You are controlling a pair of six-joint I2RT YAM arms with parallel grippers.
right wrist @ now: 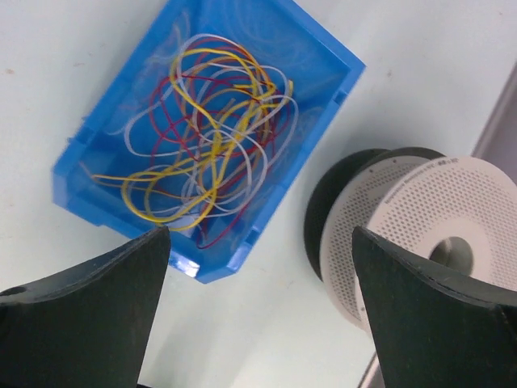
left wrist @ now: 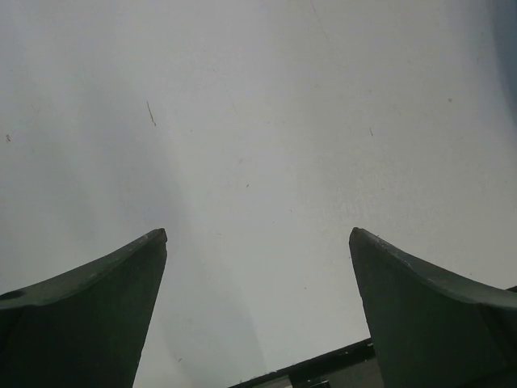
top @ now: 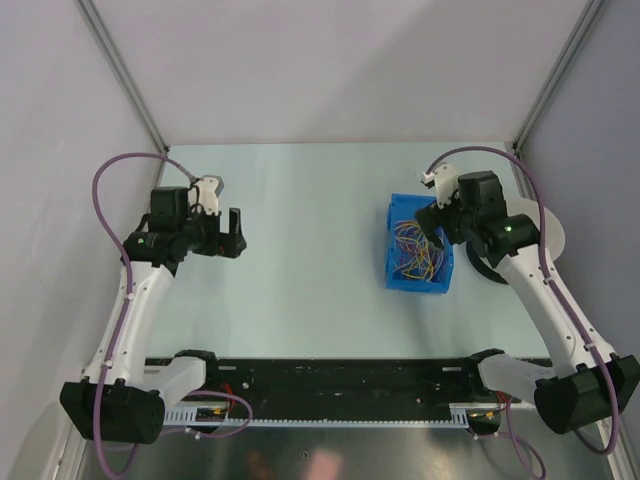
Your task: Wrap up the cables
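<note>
- Both pairs of jaws stand spread wide, nothing between them. The right gripper (right wrist: pixel 258 230) hangs by the blue bin (right wrist: pixel 343 65); the left gripper (left wrist: pixel 258 234) hangs over the pale table (top: pixel 310 250).
- The cables (right wrist: pixel 210 137), a loose yellow, red and white tangle, lie in the bin just ahead of the right jaws, untouched and well apart from the left ones.
- A perforated white spool (right wrist: pixel 436 218) stands beside the bin.

Soft, even light is filling the scene, leaving only faint shadows on the desk (top: pixel 310 260). The wrist views are looking slightly blurred.
</note>
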